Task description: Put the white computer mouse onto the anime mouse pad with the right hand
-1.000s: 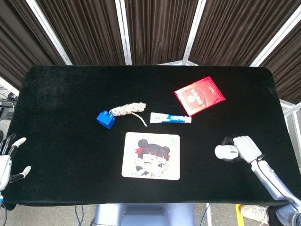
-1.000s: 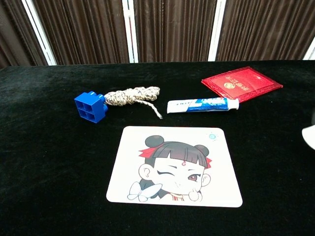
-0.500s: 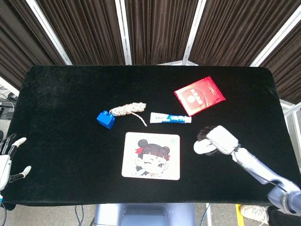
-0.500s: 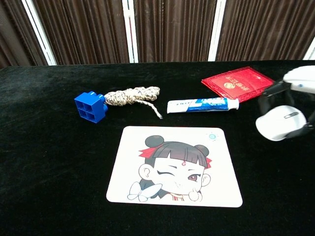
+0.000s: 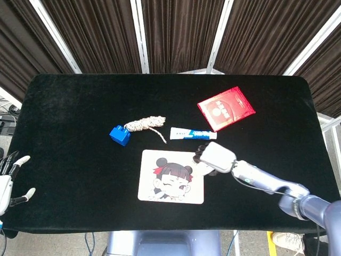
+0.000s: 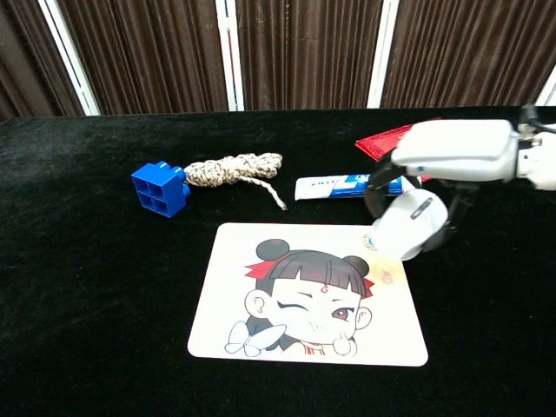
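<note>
Right hand holding the mouse over the pad's right edge.

We see our right hand with dark fingers curled down around the white computer mouse, which is held above the upper right corner of the anime mouse pad. Behind lie the toothpaste tube, blue brick, rope bundle and red booklet. Our left hand sits at the table's left edge, fingers spread, holding nothing.

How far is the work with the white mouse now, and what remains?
Done: the right hand has picked up the white mouse. In hand: it carries the mouse over the right upper corner of the anime mouse pad. Left: lower it onto the pad and release the fingers. The left hand waits at the table's edge.
</note>
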### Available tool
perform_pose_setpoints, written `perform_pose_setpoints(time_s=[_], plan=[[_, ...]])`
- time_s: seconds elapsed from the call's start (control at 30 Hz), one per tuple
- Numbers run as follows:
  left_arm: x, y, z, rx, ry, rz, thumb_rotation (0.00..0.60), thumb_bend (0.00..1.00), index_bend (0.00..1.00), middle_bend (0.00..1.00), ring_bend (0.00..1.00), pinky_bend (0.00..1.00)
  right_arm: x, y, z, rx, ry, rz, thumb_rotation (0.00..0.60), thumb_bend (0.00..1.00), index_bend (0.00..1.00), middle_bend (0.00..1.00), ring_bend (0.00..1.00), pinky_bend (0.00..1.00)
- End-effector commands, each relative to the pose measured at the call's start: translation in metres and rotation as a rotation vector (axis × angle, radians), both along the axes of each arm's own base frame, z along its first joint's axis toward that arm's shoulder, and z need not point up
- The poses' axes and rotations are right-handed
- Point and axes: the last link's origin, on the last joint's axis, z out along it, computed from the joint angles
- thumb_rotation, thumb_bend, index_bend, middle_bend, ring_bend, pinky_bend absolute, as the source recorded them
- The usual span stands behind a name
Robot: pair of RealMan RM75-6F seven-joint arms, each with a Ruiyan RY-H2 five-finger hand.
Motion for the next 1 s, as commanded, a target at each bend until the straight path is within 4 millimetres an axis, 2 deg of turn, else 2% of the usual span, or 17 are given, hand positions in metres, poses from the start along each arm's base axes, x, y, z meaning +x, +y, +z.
perform_pose_setpoints(time_s=[0.03, 0.27, 0.6, 1.0], plan=[[0.000, 0.000, 0.000, -0.002, -0.001, 0.001, 0.600, 0.25, 0.16, 0.00, 0.00, 0.00, 0.013, 0.000, -0.013, 0.029, 0.030, 0.057, 0.600, 0.13, 0.65, 0.58, 0.36, 0.61], [-0.001, 0.001, 0.000, -0.004, -0.001, 0.002, 0.600, 0.25, 0.16, 0.00, 0.00, 0.00, 0.031, 0.002, -0.030, 0.079, 0.061, 0.156, 0.600, 0.13, 0.65, 0.58, 0.36, 0.61], [-0.001, 0.001, 0.000, -0.005, 0.000, 0.005, 0.600, 0.25, 0.16, 0.00, 0.00, 0.00, 0.046, 0.007, -0.055, 0.134, 0.116, 0.290, 0.600, 0.13, 0.65, 0.58, 0.36, 0.59], [-0.001, 0.001, 0.000, -0.005, -0.005, 0.004, 0.600, 0.25, 0.16, 0.00, 0.00, 0.00, 0.062, 0.013, -0.072, 0.158, 0.115, 0.373, 0.600, 0.13, 0.65, 0.58, 0.36, 0.56]])
